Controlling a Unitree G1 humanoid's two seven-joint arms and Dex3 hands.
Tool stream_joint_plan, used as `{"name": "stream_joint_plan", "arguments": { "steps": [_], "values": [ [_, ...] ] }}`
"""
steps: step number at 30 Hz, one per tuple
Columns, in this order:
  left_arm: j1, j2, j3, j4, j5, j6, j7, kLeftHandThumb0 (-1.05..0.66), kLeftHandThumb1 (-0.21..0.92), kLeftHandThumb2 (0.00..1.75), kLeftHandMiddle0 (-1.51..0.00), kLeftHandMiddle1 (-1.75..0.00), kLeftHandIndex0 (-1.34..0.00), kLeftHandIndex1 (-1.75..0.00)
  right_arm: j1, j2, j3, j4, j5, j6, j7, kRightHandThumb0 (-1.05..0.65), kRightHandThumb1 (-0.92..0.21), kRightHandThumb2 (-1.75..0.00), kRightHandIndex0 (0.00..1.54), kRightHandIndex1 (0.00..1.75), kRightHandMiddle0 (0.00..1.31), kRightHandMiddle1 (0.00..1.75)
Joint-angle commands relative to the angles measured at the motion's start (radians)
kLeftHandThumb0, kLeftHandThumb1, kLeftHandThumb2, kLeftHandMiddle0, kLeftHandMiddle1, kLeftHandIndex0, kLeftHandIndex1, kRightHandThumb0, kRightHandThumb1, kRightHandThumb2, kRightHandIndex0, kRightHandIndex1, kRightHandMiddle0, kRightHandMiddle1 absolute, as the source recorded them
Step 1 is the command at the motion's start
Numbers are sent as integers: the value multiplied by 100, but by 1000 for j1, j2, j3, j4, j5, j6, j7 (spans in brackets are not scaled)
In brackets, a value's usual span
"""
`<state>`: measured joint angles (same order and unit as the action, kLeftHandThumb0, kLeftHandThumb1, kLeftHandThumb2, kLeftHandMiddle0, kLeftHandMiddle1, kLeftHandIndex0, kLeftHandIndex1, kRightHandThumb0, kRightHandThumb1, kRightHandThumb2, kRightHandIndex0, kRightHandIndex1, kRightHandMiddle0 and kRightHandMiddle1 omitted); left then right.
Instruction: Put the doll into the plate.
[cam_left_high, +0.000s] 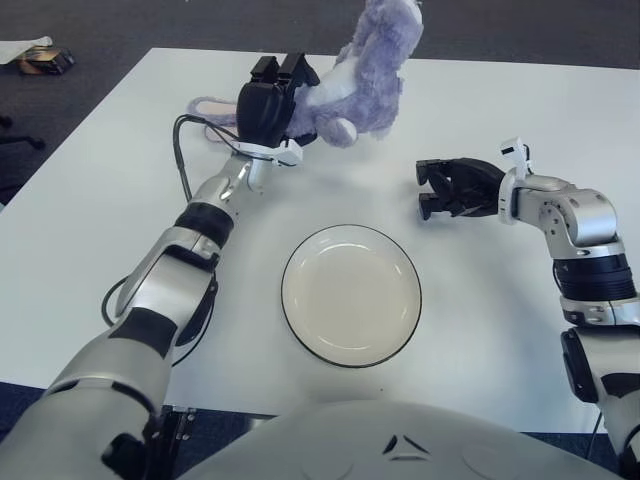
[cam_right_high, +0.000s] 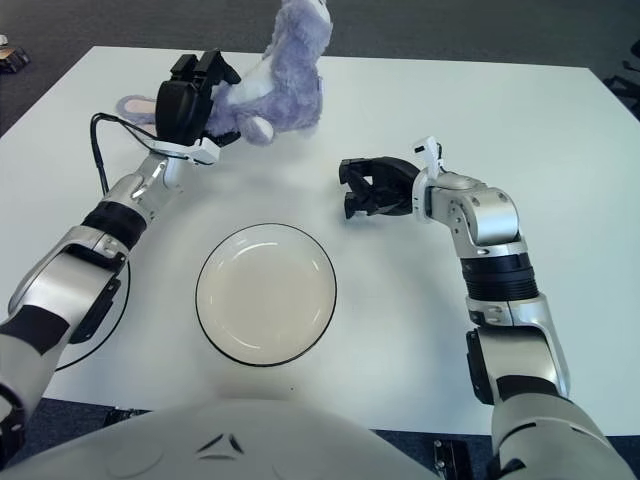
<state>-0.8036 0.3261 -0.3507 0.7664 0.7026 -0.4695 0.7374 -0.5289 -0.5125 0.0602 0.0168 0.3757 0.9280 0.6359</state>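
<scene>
An office or lab-like test room is suggested; a large white table with a plain, smooth top is seen standing on dark grey carpet of the short-pile kind laid in workplaces; at the left edge of the left eye view the dark foot of what may be a wheeled chair is glimpsed on that carpet, though too little is shown to be sure; a small brown object beside a scrap of white material is left lying on the floor beyond the table's far left corner; black cables are trailed loosely over the tabletop; no domestic furnishing is seen.
</scene>
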Motion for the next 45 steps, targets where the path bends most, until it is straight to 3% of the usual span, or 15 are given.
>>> {"name": "stream_joint_plan", "arguments": {
  "steps": [1, 10, 23, 34, 45],
  "values": [
    [34, 20, 29, -68, -6, 27, -13, 0, -3, 169, -89, -167, -65, -175, 10, 3, 19, -14, -19, -22, -4, -1, -34, -130, 48, 175, 47, 175],
    [150, 43, 75, -224, -13, 24, -38, 0, -8, 174, -93, -166, -68, -175, 13, 11, 50, -10, -63, -58, -14, -1, -35, -128, 47, 175, 46, 175],
    [222, 70, 109, -303, -29, -58, -69, 0, -7, 175, -91, -170, -68, -175, -13, 40, 29, 5, -51, -21, -44, -1, -36, -127, 47, 175, 45, 175],
    [262, 126, 144, -300, -85, -228, -130, 0, -7, 175, -92, -170, -68, -175, -35, 59, 7, 29, -45, 16, -55, -1, -37, -126, 46, 175, 45, 175],
    [292, 141, 180, -274, -196, -357, -262, 0, -7, 175, -92, -169, -67, -175, -53, 59, 14, 105, -73, -42, -53, -1, -39, -125, 45, 175, 44, 175]
  ]
}}
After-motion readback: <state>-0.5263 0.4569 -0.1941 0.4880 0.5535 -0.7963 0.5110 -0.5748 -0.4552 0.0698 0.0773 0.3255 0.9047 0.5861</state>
